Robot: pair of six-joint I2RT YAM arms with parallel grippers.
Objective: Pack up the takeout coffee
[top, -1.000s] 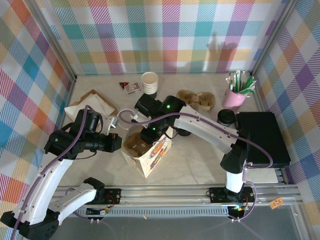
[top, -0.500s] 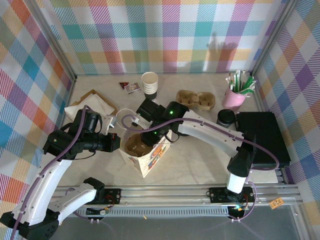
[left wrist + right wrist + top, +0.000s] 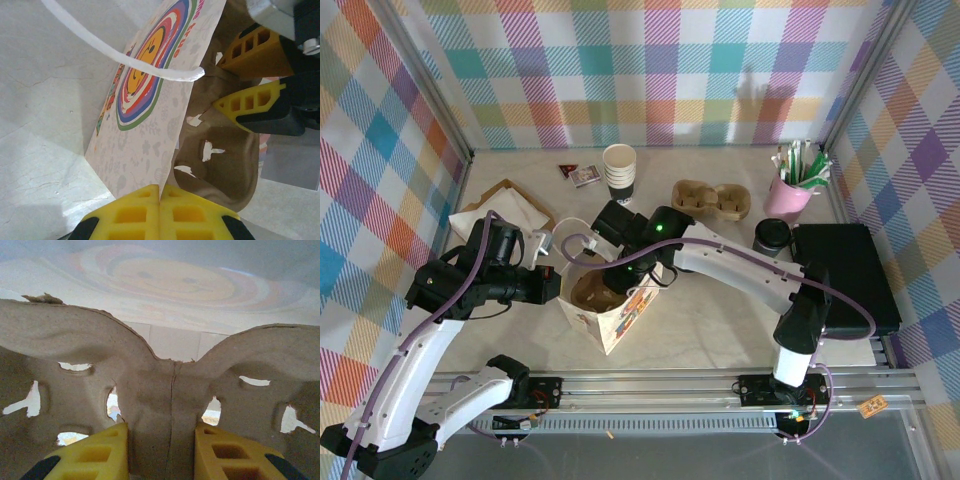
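Left gripper [image 3: 160, 197] is clenched tight on the rim of the paper bag [image 3: 625, 318], pinching the printed wall's edge at the bag's left side. The bag's white handle [image 3: 115, 57] loops free across the left wrist view, one end cut off by the frame.

Over to the right gripper [image 3: 161, 442]: it's down inside the bag mouth, yellow fingers closed on either side of the centre ridge of the pulp cup carrier [image 3: 220, 155] and grasping it. From the left wrist, one well of the carrier shows bare. The other is tucked behind the right gripper's fingers, so what's in it I can't say. The right wrist view is pressed so close that the carrier's ends run off both sides, with the bag's print glowing through the paper behind it.

And the takeout coffee? I can't place it for certain. A squat black round thing [image 3: 772, 235] sits just beside the black box [image 3: 845, 275], below the pink cup [image 3: 785, 198] of packets. It's all dark from overhead, so lidded cup or loose lids, I can't tell. The right forearm also covers the table just right of the bag.

At the back, the stack of cream cups [image 3: 619, 168] stands upright, with a second pulp carrier [image 3: 712, 200] to its right.
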